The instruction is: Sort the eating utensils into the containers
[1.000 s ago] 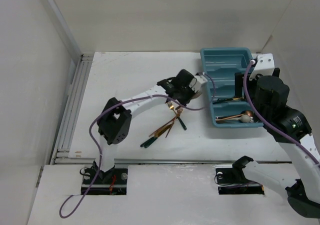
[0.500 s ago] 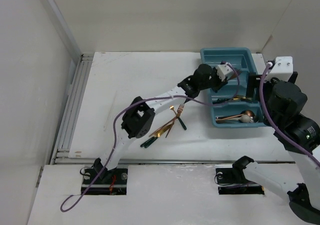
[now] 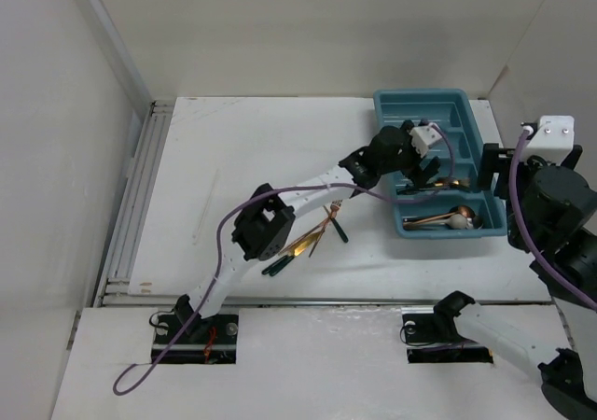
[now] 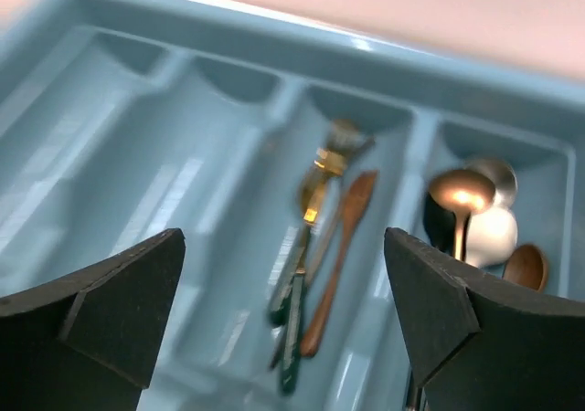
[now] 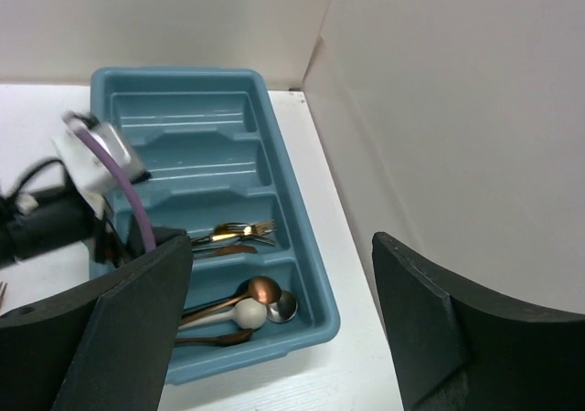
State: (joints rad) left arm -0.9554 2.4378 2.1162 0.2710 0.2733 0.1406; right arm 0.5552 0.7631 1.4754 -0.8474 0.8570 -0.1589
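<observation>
L jaws wide over tray (image 4: 137,201) w/ fork (image 4: 315,181) inside.

Left end effector (image 4: 283,269) over tray (image 4: 101,164): fork (image 4: 315,178) and knife (image 4: 343,237) in slot (image 4: 379,169) beneath it, spoons (image 4: 462,196) in next slot rightward; loose utensils (image 3: 312,238) on desk (image 3: 233,159) behind it.

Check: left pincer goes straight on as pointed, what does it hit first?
Likely the fork and knife lying in the tray slot dead ahead of the left pincer; depth unclear.
</observation>
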